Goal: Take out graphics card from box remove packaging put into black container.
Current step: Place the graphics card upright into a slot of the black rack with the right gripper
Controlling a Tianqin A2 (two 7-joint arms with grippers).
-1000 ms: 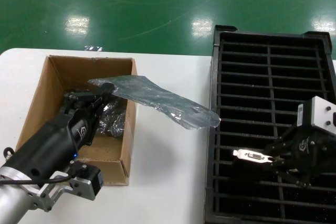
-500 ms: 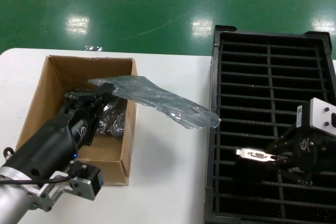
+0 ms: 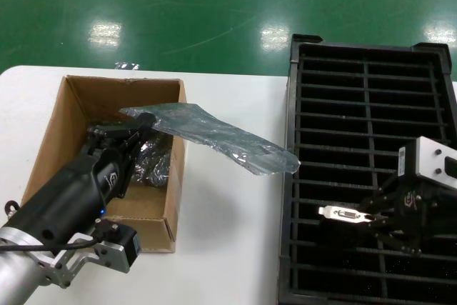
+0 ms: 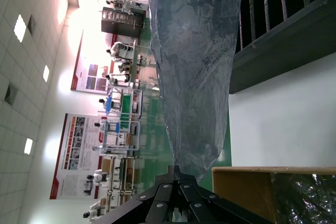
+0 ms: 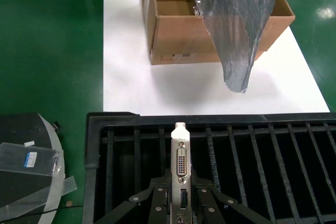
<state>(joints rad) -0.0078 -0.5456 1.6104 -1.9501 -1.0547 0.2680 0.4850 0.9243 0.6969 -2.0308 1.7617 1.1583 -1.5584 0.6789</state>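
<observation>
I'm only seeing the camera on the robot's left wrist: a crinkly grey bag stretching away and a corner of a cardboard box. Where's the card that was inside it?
Observer: The graphics card is in the right hand, held over the black container.
Visitor: Is it in a slot yet?
Observer: Cannot tell; the right wrist view shows its silver bracket standing up above the slots.
Visitor: And the bag?
Observer: The left hand holds the packaging by one end over the box; the rest juts out over the white table.
</observation>
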